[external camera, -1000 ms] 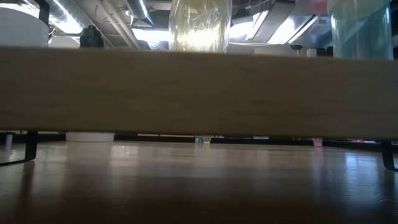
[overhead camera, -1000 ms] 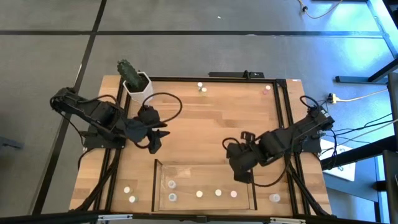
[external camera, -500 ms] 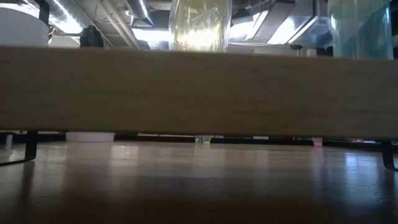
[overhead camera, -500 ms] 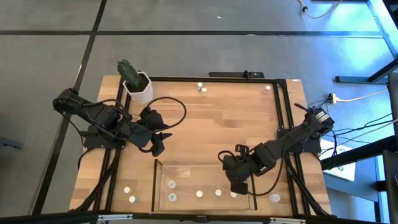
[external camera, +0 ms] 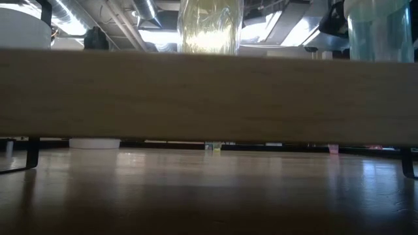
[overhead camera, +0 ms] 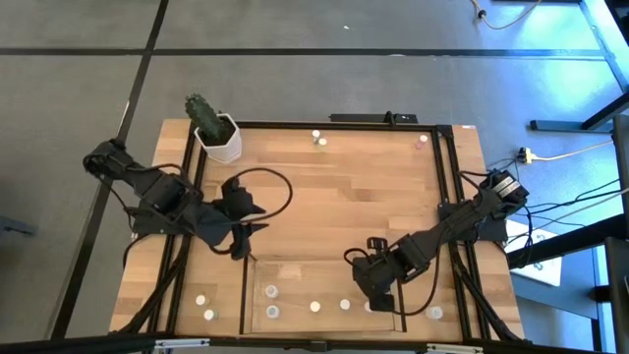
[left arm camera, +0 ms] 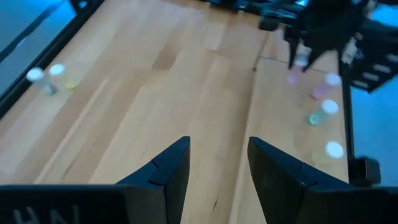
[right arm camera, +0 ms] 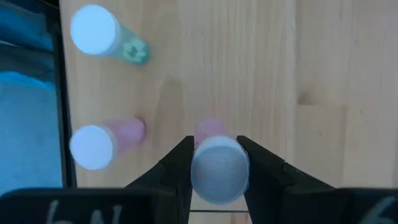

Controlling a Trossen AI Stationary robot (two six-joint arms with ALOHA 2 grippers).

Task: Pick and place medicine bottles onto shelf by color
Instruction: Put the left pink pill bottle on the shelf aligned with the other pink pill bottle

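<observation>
Two arms are over my table (overhead camera: 324,197), and the right one has changed most: a second ago its end effector hung above bare wood short of the shelf; now the right end effector (overhead camera: 376,291) is over the right end of the shelf (overhead camera: 246,290), fingers parted above a pink-bodied bottle (right arm camera: 219,167) with a pale cap. In the right wrist view that bottle sits squarely between the two dark fingers (right arm camera: 176,163), with a second pink bottle (right arm camera: 99,143) just beside it and a green-marked bottle (right arm camera: 102,34) a little farther off, both standing near the dark shelf edge. The left arm has shifted too, drawing slightly nearer the shelf's left corner; the left end effector (overhead camera: 239,242) hovers there with its fingers apart and nothing between them.

Open wood lies ahead of the left end effector, between it and the right arm. Several capped bottles (overhead camera: 315,306) stand in a row inside the shelf, beside the right end effector. Two loose bottles (overhead camera: 204,307) stand outside the shelf's left wall, one (overhead camera: 433,313) outside its right wall, well clear of both arms. A cactus pot (overhead camera: 216,130) sits at the far left corner.
</observation>
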